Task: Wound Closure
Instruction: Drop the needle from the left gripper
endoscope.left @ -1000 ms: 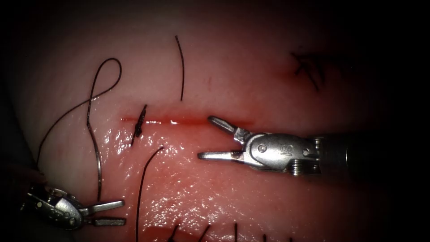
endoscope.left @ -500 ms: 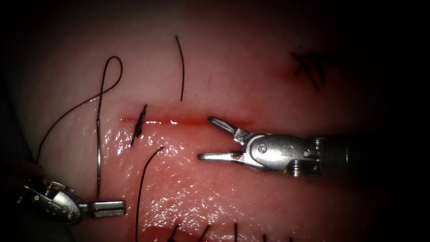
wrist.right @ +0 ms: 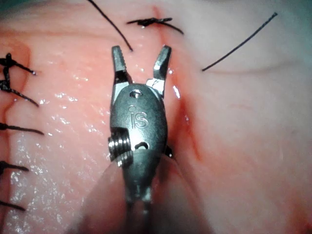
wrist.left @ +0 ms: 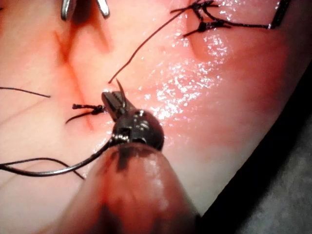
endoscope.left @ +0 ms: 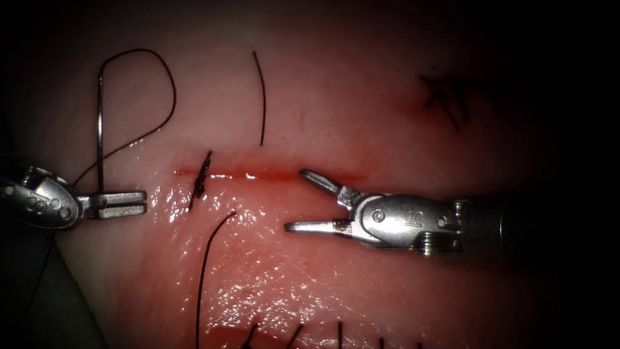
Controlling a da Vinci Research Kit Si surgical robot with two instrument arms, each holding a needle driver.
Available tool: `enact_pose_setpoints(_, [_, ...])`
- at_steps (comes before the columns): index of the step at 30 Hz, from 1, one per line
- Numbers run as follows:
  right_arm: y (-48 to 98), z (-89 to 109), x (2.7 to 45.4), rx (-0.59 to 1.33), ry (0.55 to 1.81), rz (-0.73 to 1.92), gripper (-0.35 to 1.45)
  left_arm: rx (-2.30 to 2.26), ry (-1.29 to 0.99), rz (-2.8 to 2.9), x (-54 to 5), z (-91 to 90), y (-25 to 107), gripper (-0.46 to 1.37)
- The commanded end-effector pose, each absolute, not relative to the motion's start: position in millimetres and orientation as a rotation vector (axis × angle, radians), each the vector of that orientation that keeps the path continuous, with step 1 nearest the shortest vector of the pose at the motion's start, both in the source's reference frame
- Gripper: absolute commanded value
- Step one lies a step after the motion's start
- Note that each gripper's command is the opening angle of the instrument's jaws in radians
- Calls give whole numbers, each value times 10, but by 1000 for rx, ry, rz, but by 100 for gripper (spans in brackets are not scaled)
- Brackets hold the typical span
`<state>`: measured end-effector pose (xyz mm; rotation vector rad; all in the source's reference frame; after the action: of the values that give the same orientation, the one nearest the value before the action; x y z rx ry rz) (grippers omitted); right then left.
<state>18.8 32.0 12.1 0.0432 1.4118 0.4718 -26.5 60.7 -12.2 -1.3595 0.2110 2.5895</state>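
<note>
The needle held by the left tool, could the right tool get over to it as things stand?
Probably yes. The right tool hangs open and empty over the cut, while the left tool holds the needle upright, clear of the tissue; only the knotted stitch lies between.

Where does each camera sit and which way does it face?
Endoscope: above and in front, down at the cut; shows left claw shut on the needle near one end, outside the tissue left of the cut, and right claw open, empty.
Left wrist: along its shaft to its own claw.
Right wrist: along its shaft to its open claw.
All share the knotted stitch.
</note>
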Motion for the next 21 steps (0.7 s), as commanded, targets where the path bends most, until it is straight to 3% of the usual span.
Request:
enact_pose_setpoints(1, [320,121,188,50,1414,466,125,-1360,204,2603,-265,-121,608,-35])
enact_pose_setpoints(10, [319,121,186,50,1414,465,126,-1006,17,2982,-268,-62,604,-35])
enact_pose_setpoints(21, [319,121,186,51,1414,465,125,-885,-307,3139,-267,-40,584,-35])
